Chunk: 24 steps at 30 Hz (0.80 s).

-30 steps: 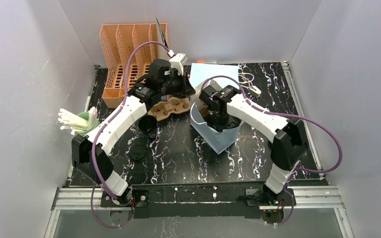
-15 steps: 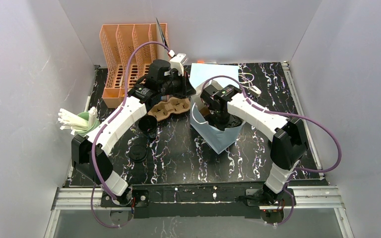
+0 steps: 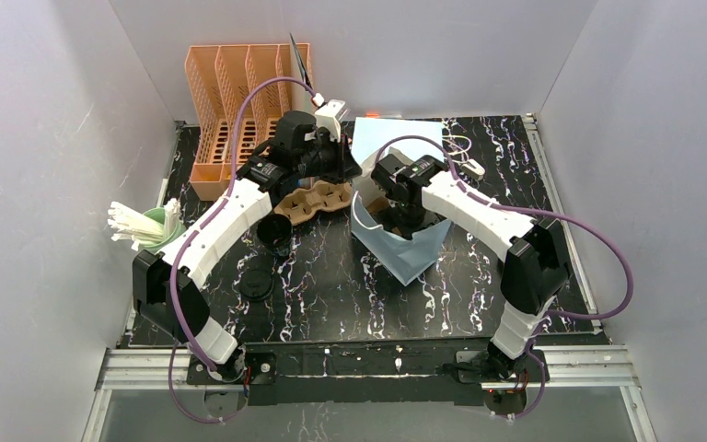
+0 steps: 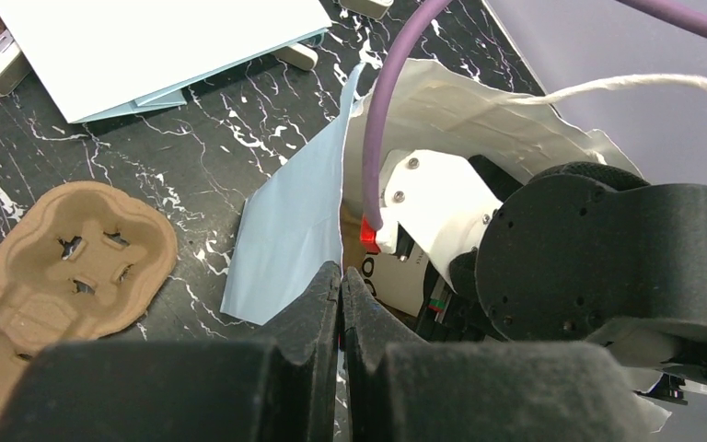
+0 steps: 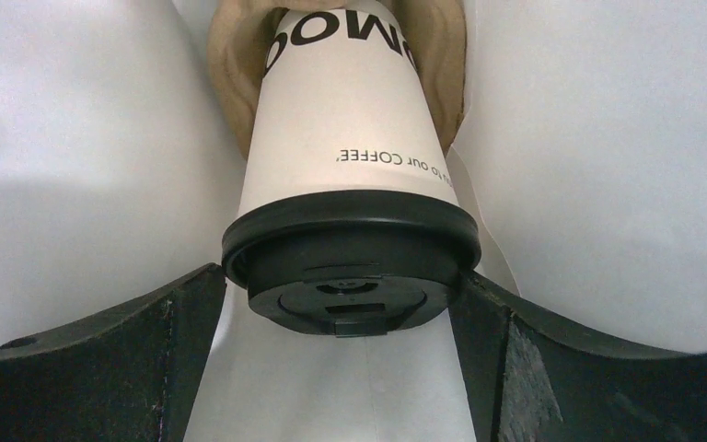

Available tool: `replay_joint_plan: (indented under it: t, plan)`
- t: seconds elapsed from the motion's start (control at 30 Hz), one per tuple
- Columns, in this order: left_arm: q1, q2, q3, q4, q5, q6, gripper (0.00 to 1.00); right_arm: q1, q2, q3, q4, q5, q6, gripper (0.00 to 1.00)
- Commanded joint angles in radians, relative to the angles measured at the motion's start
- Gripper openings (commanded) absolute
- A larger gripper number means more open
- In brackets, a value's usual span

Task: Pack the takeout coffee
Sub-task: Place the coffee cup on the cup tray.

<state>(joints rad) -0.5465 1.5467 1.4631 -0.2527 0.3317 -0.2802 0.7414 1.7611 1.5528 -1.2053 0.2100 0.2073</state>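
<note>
The right gripper (image 5: pixel 343 278) sits deep in the blue bag (image 3: pixel 416 256), its jaws wide apart on each side of the coffee cup (image 5: pixel 350 138), with paper close all around. The left gripper (image 4: pixel 341 276) pinches the bag's rim tight. The table (image 3: pixel 350 295) is black and the walls (image 3: pixel 55 138) are white.

White cup (image 5: pixel 350 120), black print, black lid on: seated in pulp carrier (image 5: pixel 235 74) inside paper bag (image 5: pixel 74 138).
Dark cup (image 3: pixel 273 233): left half of surface (image 3: pixel 479 276).
Round black lid (image 3: pixel 256 284): toward near-left corner; cup beneath not discernible.
</note>
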Motion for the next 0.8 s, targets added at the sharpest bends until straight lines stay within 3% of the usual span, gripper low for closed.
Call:
replay_joint_plan:
  t: [0.0,0.57,0.77]
  plan:
    - [0.005,-0.042,0.009,-0.019,-0.003,0.024,0.01,-0.002,-0.026,0.042,0.06,-0.022,0.045,0.98]
    - [0.004,-0.036,0.017,-0.034,-0.007,0.043,0.01,-0.002,-0.239,0.159,0.092,-0.087,-0.009,0.98]
    - [0.002,-0.046,0.021,-0.042,-0.007,0.056,0.0,-0.002,-0.261,0.352,0.134,-0.166,-0.043,0.95]
